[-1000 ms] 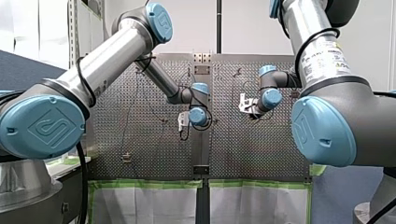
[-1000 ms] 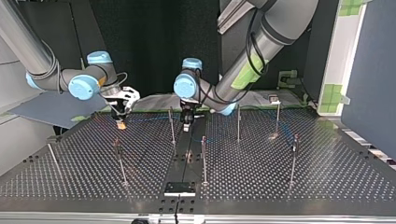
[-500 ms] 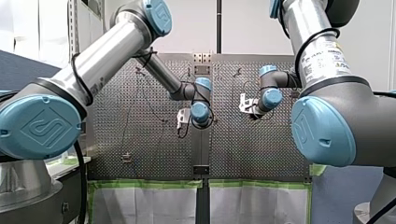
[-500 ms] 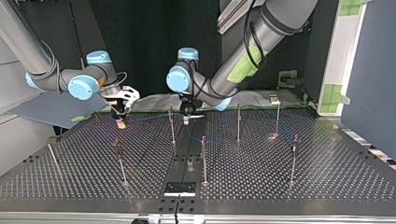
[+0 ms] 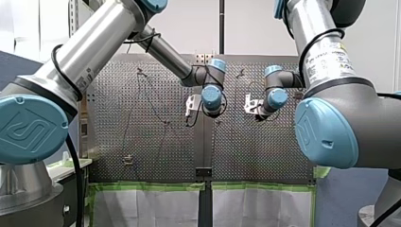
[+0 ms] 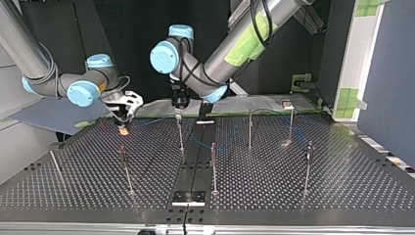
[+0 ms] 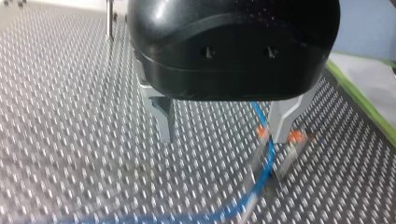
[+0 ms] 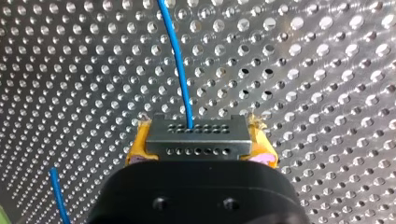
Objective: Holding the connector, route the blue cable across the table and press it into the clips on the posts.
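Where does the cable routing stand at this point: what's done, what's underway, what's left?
Done: my right gripper clamps the connector, the blue cable leading out of it. In hand: my left gripper hangs open over the cable beside an orange-tipped clip; whether it is seated there is unclear. Left: pressing it into the clips on the posts; the top view shows none clearly holding it.

The left arm [image 5: 99, 42] and right arm [image 5: 307, 19] are silver-grey tubes with light blue, logo-stamped joint caps [image 5: 326, 132] and black cables [image 5: 72, 161]. The right one bears a white printed label [image 5: 328, 59]. The left gripper [image 7: 223, 137] is glossy black with grey metal fingers [image 7: 161, 116], and the right gripper [image 8: 198, 140] is yellow-padded.
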Available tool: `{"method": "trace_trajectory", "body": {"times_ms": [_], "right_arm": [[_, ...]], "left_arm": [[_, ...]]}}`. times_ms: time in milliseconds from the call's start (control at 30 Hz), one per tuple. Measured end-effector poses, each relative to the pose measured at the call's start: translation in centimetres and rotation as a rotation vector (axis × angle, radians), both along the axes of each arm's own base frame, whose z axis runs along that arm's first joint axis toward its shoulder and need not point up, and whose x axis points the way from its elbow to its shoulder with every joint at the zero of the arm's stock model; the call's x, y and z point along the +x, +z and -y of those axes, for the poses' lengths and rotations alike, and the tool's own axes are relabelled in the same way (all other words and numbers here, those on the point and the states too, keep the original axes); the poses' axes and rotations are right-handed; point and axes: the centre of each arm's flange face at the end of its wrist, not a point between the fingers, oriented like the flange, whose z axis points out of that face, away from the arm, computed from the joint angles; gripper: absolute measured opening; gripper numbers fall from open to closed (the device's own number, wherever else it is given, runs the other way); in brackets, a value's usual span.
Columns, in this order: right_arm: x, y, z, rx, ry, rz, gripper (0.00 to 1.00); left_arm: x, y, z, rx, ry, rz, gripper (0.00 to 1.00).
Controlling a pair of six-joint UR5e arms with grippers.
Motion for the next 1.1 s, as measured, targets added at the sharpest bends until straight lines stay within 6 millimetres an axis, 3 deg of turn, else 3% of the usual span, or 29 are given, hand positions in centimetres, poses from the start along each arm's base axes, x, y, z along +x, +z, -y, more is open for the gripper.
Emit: {"method": "trace_trajectory", "body": {"times_ms": [300, 567, 1100], "right_arm": [[-1.2, 2.2, -0.1, 0.012, -0.001, 0.015, 0.00], [-2.2, 4.5, -0.9, 0.001, 0.012, 0.058, 0.00], [-3.1, 3.7, -1.1, 0.016, 0.006, 0.054, 0.00]], "left_arm": [[-3.0, 0.1, 3.5, -0.049, -0.018, 0.047, 0.98], [-4.9, -1.5, 7.4, -0.097, -0.047, 0.043, 0.98], [-1.7, -5.7, 9.3, -0.135, -0.011, -0.009, 0.98]]}}
